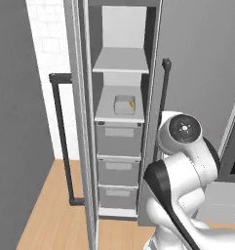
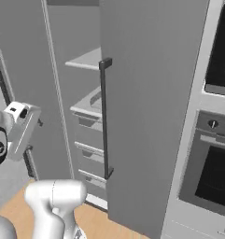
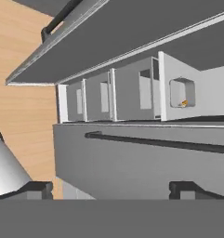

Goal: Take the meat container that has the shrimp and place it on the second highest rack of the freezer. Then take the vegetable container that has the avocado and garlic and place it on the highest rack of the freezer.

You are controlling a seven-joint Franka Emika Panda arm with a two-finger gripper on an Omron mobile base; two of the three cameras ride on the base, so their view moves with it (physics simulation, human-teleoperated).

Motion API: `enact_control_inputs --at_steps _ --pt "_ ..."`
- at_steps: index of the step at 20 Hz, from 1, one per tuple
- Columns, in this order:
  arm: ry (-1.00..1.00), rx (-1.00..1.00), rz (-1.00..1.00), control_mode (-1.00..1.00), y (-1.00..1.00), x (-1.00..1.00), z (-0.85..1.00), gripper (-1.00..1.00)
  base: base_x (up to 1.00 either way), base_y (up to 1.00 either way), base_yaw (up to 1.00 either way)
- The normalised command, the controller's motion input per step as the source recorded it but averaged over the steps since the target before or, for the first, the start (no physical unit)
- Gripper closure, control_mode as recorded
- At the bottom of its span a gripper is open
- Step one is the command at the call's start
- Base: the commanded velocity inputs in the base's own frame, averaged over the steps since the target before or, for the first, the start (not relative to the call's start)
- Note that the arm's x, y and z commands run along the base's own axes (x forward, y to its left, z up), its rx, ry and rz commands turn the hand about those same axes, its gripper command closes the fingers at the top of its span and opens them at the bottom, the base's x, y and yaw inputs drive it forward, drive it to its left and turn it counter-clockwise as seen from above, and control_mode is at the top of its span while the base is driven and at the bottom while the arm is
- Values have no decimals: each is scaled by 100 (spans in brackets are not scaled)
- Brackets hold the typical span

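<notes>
The freezer (image 1: 120, 122) is seen with its door open in the left base view, the inner shelves and three pale grey drawers (image 1: 118, 166) exposed. A small light-grey meat container (image 1: 124, 105) is set on the second highest rack (image 1: 120, 113), just above the top drawer, and the orange shrimp (image 1: 131, 103) is seen inside it toward its 3 o'clock side. The highest rack (image 1: 121, 62), at 12 o'clock from the container, is seen as a bare pale shelf. The open door's long black bar handle (image 1: 63, 139) is placed at 9 o'clock of the compartment, and a second black handle (image 1: 163, 105) runs down the closed grey panel at 3 o'clock.

The arm is folded back, well apart from the shelves: its white elbow joint (image 1: 182, 132) is raised at 4 o'clock of the left base view, with the dark-jointed links bent beneath it. In the right base view the hand (image 2: 21, 128) is seen at 9 o'clock, tilted, short of the freezer opening, with the black-glass wall oven (image 2: 215, 140) at 3 o'clock.

In the hand view the scene is rolled sideways: the drawers are lined up across the middle, and the container (image 3: 182, 93) with the shrimp (image 3: 183, 103) is seen at 2 o'clock. The two dark fingertips (image 3: 36, 188) of the tool (image 3: 114, 189) are set wide apart at the bottom edge, with nothing held between them.
</notes>
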Motion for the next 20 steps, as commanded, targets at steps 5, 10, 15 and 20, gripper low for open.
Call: enact_control_inputs --at_steps 5,10,15,20 --pt "0 0 0 100 0 0 0 -100 -66 -7 -73" --pt "0 0 0 100 0 0 0 -100 -1 -41 -78" --pt "0 0 0 100 0 0 0 -100 53 -98 -59" --pt "0 0 0 100 0 0 0 -100 63 -100 -46"
